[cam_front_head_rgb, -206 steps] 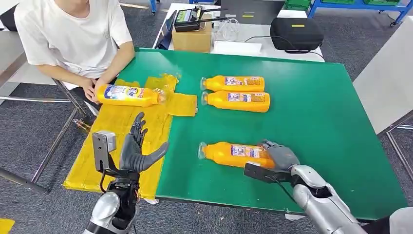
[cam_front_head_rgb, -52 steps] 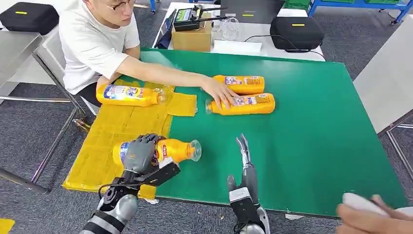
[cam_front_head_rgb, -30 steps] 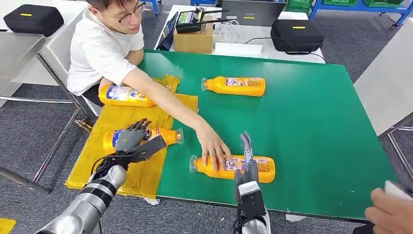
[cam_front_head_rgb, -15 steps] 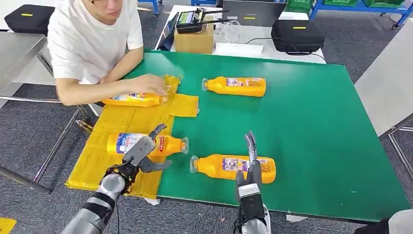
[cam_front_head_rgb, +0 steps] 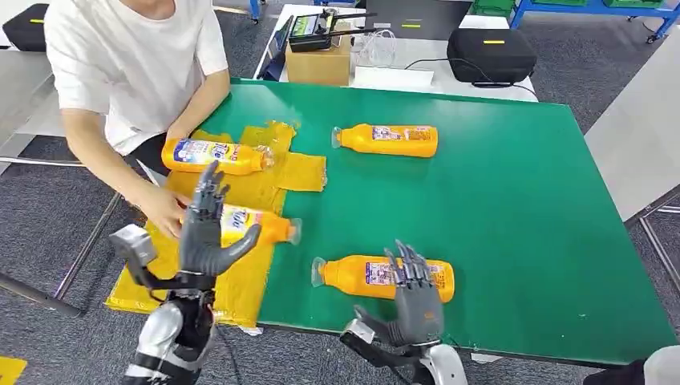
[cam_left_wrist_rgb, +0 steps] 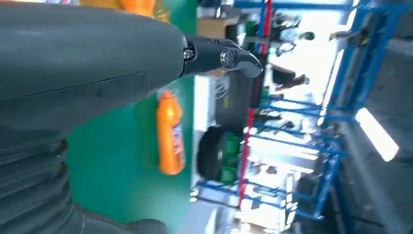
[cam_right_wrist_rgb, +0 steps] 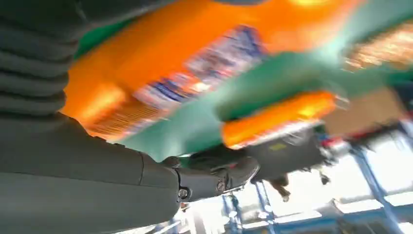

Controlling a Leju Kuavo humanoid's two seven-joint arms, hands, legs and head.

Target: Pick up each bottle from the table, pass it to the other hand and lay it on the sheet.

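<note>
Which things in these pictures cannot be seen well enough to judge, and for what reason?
- Second bottle on the sheet: head view, the raised left hand covers its middle and label.
- Right hand and nearest bottle: head view cannot show whether they touch; right wrist view is motion-blurred.
- Bottle labels: too small to read.
- Person: cut off by the top edge.

Bright, even overhead light in the head view, soft faint shadows on the flat green surface (cam_front_head_rgb: 513,208), right wrist view heavily motion-blurred, left wrist view slightly soft, background windows blown out white.
</note>
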